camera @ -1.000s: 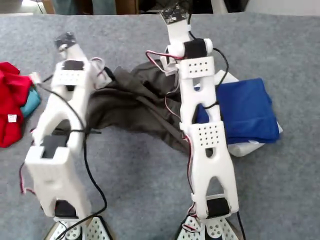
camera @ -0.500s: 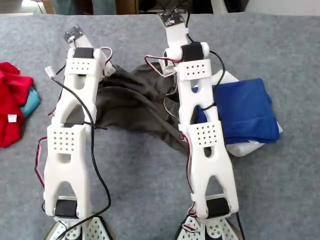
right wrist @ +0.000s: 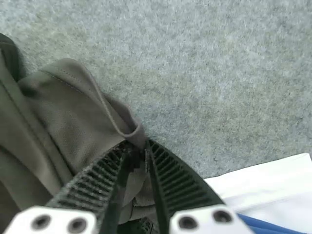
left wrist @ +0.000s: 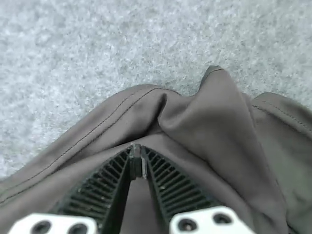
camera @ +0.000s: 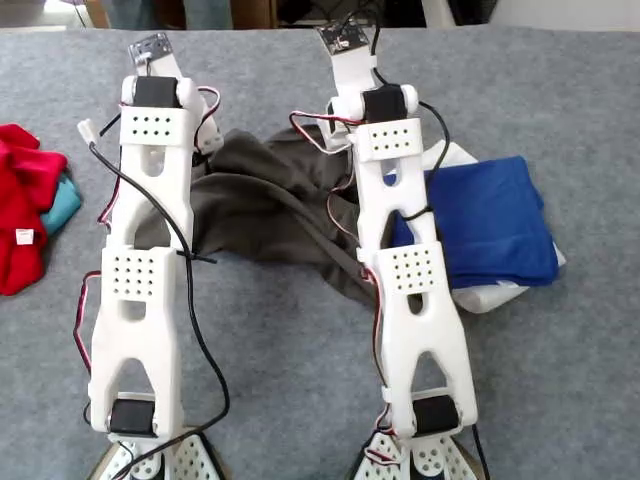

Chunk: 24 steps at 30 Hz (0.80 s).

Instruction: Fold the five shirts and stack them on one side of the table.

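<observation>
A grey, carpet-like table (camera: 560, 380) spreads under two white arms set side by side; beyond its far edge, a strip of brown wood (camera: 255, 12) and dark shapes of the room stand in shadow.

A dark olive shirt (camera: 260, 205) lies crumpled on the table between and under the two arms, near the far edge; the left arm (camera: 150, 200) stretches out along its left side and the right arm (camera: 405, 250) along its right side. In the left wrist view the left gripper (left wrist: 137, 165) has its ribbed black fingers (left wrist: 170, 183) pressed together on a raised fold of the shirt (left wrist: 214, 126), with bare grey table (left wrist: 73, 58) beyond the cloth. In the right wrist view the right gripper (right wrist: 136, 155) pinches the shirt's stitched hem (right wrist: 78, 107) between its fingers (right wrist: 178, 183), the cloth bunched at the tips.

To the right of the right arm a folded blue shirt (camera: 495, 220) rests on top of a folded white shirt (camera: 490, 297), whose edges show around it; a corner of that white cloth (right wrist: 263, 183) lies just beside the right gripper. At the table's left edge, well apart from the olive shirt, a red shirt (camera: 20, 200) sits in a loose heap, touching a teal shirt (camera: 62, 205) that is partly tucked beneath it.
</observation>
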Tool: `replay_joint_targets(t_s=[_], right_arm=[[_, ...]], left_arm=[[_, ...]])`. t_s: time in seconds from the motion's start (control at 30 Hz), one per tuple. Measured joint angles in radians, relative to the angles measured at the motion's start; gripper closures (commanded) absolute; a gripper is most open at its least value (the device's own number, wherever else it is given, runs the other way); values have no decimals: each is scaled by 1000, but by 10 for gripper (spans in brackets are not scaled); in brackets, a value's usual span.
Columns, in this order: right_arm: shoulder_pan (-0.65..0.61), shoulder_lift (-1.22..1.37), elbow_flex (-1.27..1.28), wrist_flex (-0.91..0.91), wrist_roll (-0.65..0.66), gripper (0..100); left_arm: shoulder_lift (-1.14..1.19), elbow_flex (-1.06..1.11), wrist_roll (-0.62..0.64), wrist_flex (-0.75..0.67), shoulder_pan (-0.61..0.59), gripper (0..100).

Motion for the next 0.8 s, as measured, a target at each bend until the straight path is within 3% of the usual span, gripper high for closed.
replay_joint_targets(t_s=[0.1,0.3,0.37,0.5,0.8], right_arm=[[0,0,0,0,0,982],[34,0,0,-15,0,982],[31,0,0,-15,0,982],[31,0,0,-15,0,982],[31,0,0,-15,0,982]], left_arm=[[0,-8,74,-6,0,691],[69,35,141,-64,5,720],[115,58,141,-86,11,769],[169,46,144,-98,14,982],[172,-164,140,2,15,972]])
